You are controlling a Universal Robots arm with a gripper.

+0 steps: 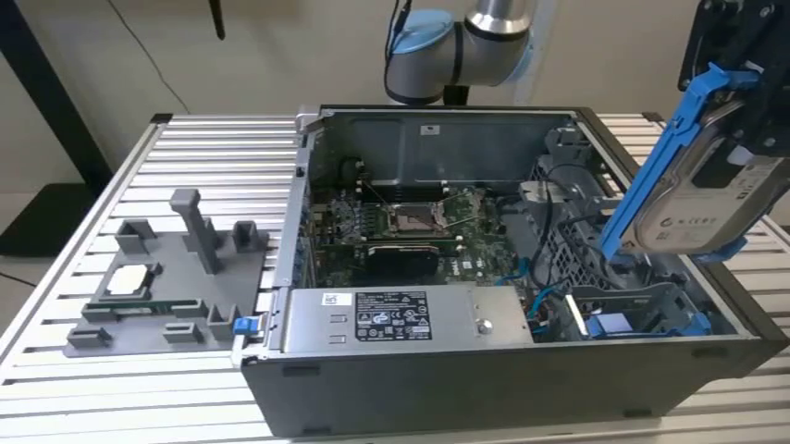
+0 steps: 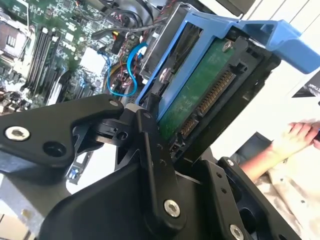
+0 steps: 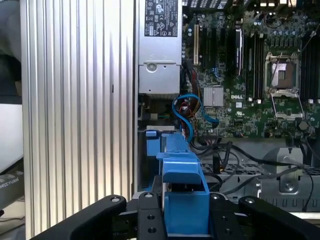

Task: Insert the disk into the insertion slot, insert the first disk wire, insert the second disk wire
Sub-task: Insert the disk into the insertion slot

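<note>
My gripper (image 1: 745, 139) is shut on the disk (image 1: 697, 199), a silver drive with a white label in a bright blue carrier. It hangs tilted in the air above the computer case's side at the exterior view's right. The second wrist view shows the disk's green underside (image 2: 195, 90) with its connectors, clamped by the gripper (image 2: 172, 142). In the first wrist view the blue carrier (image 3: 182, 175) sits between the black fingers (image 3: 145, 217). The insertion slot (image 1: 635, 310), a grey cage with blue fittings, lies below the disk. Thin blue wires (image 3: 187, 107) loop beside the cage; I cannot tell which disk wire is which.
The open case holds a motherboard (image 1: 408, 222) and a grey labelled power-supply box (image 1: 395, 319). A grey fixture tray (image 1: 173, 277) with small parts rests on the slatted table (image 1: 74, 305) at the exterior view's left. A person's hand (image 2: 295, 137) shows beyond the disk.
</note>
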